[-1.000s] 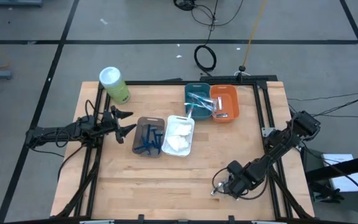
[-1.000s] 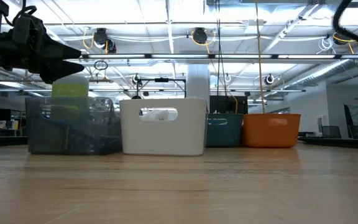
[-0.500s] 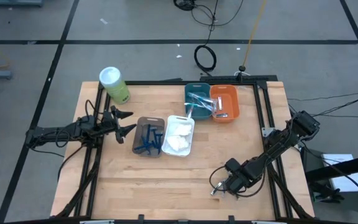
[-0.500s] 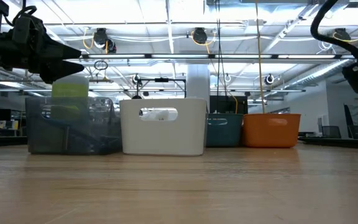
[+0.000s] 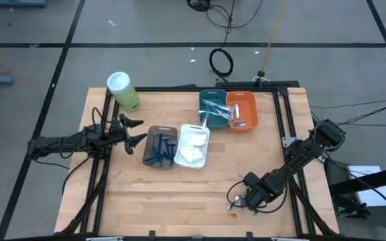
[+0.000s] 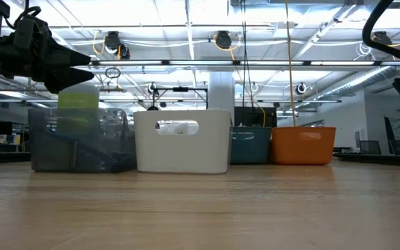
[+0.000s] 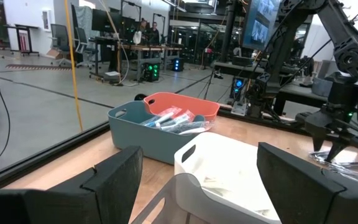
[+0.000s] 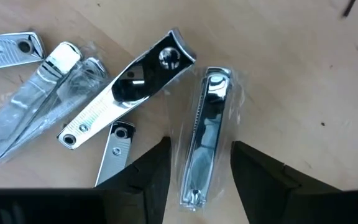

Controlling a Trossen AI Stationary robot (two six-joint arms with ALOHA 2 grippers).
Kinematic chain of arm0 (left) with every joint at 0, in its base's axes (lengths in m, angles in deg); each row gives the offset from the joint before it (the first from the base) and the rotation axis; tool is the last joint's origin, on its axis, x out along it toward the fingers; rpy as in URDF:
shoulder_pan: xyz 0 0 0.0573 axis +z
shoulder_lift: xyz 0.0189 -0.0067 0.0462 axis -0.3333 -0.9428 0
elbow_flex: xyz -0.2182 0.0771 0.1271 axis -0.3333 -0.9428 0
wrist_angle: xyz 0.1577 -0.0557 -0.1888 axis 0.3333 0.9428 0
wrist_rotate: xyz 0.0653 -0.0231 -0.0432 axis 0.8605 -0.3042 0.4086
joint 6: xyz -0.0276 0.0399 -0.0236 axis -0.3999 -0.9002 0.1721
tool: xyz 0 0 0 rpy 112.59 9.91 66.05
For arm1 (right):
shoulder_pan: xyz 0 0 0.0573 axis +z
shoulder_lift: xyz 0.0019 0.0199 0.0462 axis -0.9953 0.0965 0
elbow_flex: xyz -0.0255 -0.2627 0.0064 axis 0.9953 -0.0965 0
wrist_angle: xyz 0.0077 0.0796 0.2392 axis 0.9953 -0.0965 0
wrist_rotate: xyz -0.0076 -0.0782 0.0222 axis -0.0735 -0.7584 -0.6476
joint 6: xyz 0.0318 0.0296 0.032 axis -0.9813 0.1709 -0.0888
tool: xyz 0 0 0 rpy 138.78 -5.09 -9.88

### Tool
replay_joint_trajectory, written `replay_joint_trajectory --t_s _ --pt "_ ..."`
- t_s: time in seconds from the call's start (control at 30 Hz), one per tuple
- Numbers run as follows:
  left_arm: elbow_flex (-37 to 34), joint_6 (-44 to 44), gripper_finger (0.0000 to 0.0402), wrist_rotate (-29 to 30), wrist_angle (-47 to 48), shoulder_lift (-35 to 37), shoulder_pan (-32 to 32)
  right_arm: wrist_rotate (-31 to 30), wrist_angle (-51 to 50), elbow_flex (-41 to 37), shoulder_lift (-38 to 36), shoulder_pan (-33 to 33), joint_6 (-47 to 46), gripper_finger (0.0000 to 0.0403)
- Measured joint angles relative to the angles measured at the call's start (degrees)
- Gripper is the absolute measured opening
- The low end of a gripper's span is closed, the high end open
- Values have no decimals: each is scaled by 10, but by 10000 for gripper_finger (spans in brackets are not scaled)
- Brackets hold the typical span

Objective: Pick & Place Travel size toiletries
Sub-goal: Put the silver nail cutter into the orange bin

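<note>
We see the right gripper [image 8: 194, 163] low over a cluster of wrapped metal nail clippers [image 8: 114, 106] near the table's [image 5: 193, 194] front right edge, its fingers [image 8: 146, 171] parted to either side of one clipper [image 8: 205, 146]; whether they touch it is unclear. The left gripper [image 5: 137, 131] hangs wide open, holding nothing, beside the brown bin [image 5: 159, 147] of razors. White [image 5: 193, 145], teal [image 5: 212, 109] and orange [image 5: 241, 110] bins hold the other toiletries. We can read no writing on anything.

Four bins [image 5: 160, 146], one canister [image 5: 122, 90], several nail clippers [image 8: 207, 146].
</note>
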State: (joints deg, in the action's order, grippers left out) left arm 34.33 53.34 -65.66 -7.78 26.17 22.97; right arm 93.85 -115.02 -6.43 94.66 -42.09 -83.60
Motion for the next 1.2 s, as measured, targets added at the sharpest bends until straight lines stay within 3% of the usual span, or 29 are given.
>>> replay_joint_trajectory --t_s 0.37,0.63,0.9,1.0,1.2 --pt "0 0 305 0 0 0 0 15 18 0 0 0 -4 136" --pt "0 0 306 0 0 0 0 10 20 0 0 0 0 96" --pt "0 0 306 0 0 0 0 -36 -32 0 -8 -7 30 40" --pt "0 0 306 0 0 0 0 -54 -93 -3 -38 -9 27 38" --pt "0 0 306 0 0 0 0 -162 -135 -2 -114 -10 15 45"
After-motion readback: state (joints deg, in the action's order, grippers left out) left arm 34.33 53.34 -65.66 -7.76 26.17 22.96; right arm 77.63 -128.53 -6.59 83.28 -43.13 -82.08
